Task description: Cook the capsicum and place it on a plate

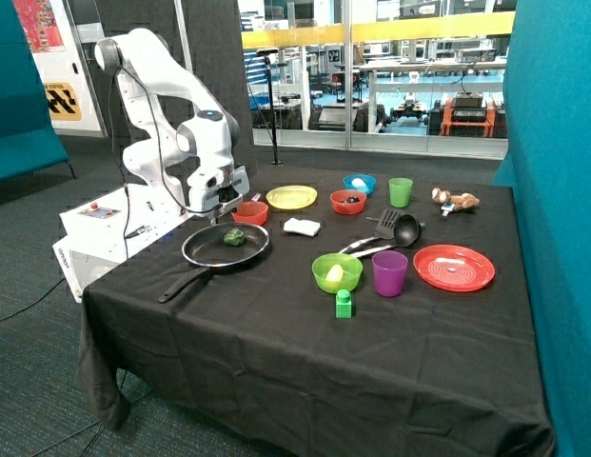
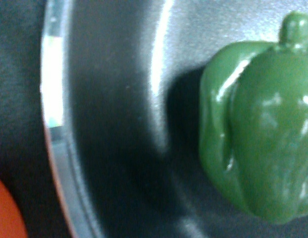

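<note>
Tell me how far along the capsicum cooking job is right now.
Done: the capsicum lies in the black frying pan. In hand: the gripper hangs above the pan's rim, holding nothing visible. Left: moving the capsicum to the yellow plate, which has nothing on it.

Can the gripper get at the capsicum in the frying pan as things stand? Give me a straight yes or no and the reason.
Probably yes. The capsicum lies alone in the open frying pan, nothing over or against it. The gripper hangs just above the pan's far rim, next to the red bowl, so a short move should reach it.
</note>
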